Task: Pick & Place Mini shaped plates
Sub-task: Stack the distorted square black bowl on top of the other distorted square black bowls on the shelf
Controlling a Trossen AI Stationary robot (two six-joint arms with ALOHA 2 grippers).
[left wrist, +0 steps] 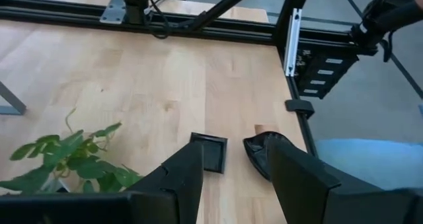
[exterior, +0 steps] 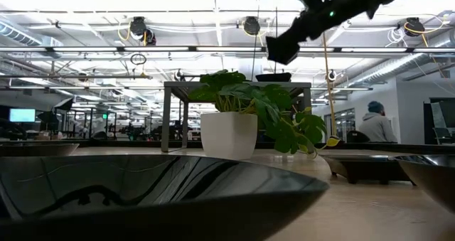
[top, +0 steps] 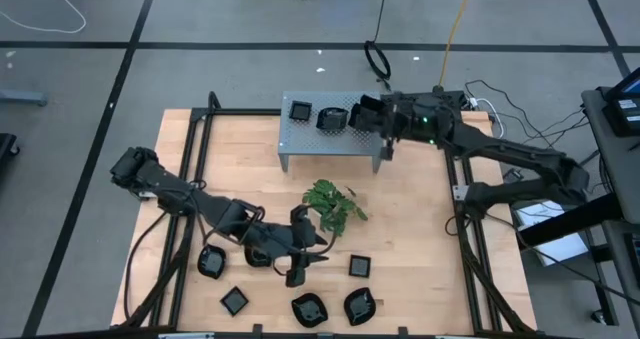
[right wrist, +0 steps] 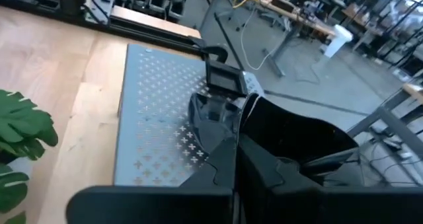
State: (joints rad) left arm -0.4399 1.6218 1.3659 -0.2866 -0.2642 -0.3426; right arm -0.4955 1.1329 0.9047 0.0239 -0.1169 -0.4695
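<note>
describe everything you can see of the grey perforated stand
The grey perforated metal stand is a low rectangular table of sheet metal, its flat top punched with small cross-shaped holes, on short legs at the far middle of the wooden table. Two glossy black mini plates rest on top: a square one and a wavy-rimmed one. The right pincer hovers over its right end.

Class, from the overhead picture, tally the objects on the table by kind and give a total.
Square black plates: 3
Roundish black plates: 4, another perhaps hidden under the left arm
Potted plant: 1
Metal stand: 1
Total: 9
</note>
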